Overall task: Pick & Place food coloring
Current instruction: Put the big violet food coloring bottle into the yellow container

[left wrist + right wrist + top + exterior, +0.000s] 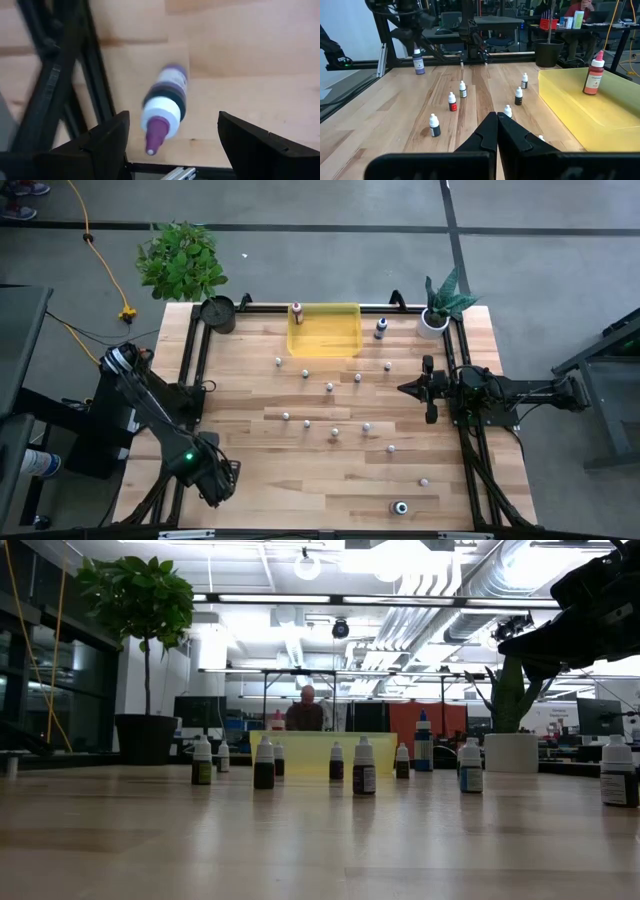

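Several tiny pale food coloring bottles stand scattered upright on the wooden table, and they show in a row in the low view. A taller pink one stands inside the yellow bin. A dark one stands just right of the bin. A purple-bodied bottle stands upright at the table's near left corner. My left gripper is open above it, one finger on either side, apart from it. My right gripper is shut, level above the table's right side, pointing left.
A white plant pot stands at the far right corner. A dark pot and a leafy plant are at the far left. Black frame rails run along the table's sides. One bottle stands near the near edge. A person sits beyond the table.
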Robot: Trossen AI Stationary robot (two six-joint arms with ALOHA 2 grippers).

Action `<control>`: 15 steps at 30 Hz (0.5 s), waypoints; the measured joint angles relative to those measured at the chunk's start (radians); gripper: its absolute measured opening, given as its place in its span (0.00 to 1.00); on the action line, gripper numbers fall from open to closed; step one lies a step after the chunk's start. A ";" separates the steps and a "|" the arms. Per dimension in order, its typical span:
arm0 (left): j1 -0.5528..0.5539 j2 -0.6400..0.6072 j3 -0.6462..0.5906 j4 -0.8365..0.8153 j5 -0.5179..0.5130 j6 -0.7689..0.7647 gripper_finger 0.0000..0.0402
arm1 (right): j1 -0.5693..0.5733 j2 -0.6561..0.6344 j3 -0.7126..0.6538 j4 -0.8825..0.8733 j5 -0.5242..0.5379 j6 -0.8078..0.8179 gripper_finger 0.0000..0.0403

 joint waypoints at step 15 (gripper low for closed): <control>-0.008 0.000 -0.083 0.095 0.072 -0.005 0.68 | 0.000 0.000 0.000 0.000 0.000 0.000 0.00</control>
